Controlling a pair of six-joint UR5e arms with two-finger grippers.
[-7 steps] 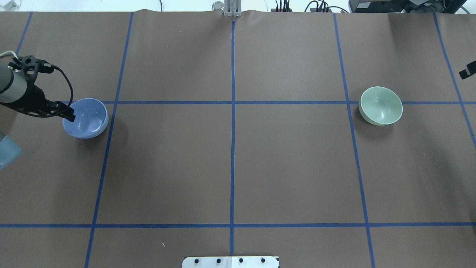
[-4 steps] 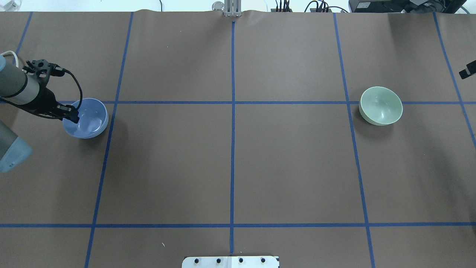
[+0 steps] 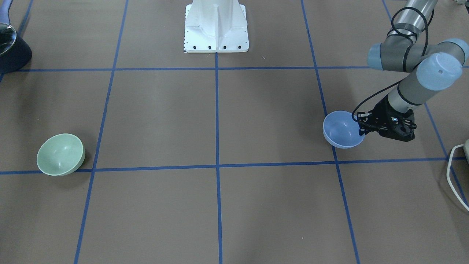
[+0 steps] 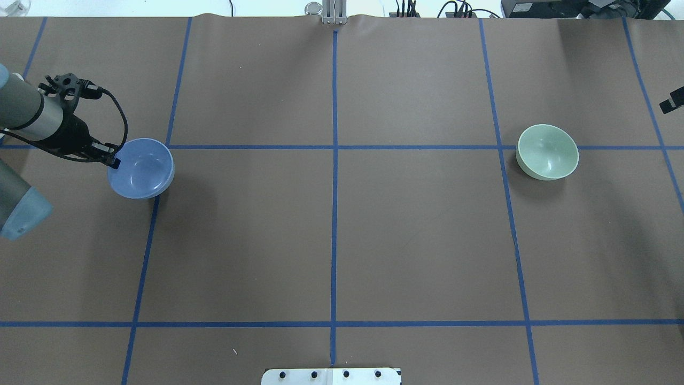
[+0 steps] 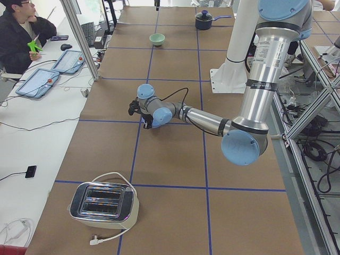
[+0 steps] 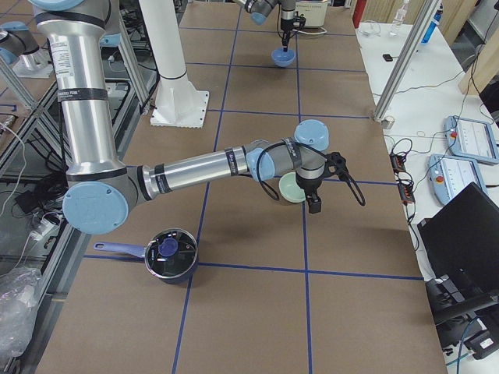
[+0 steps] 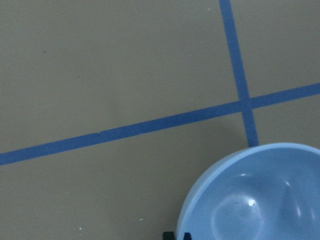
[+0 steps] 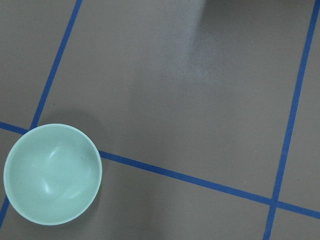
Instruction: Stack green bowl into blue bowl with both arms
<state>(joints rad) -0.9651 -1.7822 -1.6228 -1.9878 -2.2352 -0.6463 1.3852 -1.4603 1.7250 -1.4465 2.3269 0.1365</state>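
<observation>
Shifted inward from the left edge of the tabletop [image 4: 417, 240], the round, glossy blue bowl [image 4: 144, 170] is pinched at its rim by the left gripper [image 4: 112, 161]. The smooth green bowl [image 4: 547, 151] sits near the right edge. Whether the right gripper [image 4: 672, 100] is spread or pressed together, I cannot tell.

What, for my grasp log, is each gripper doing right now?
Left gripper: closed on the blue bowl, at its rim.
Right gripper: cannot be told; the green bowl sits unheld.
</observation>
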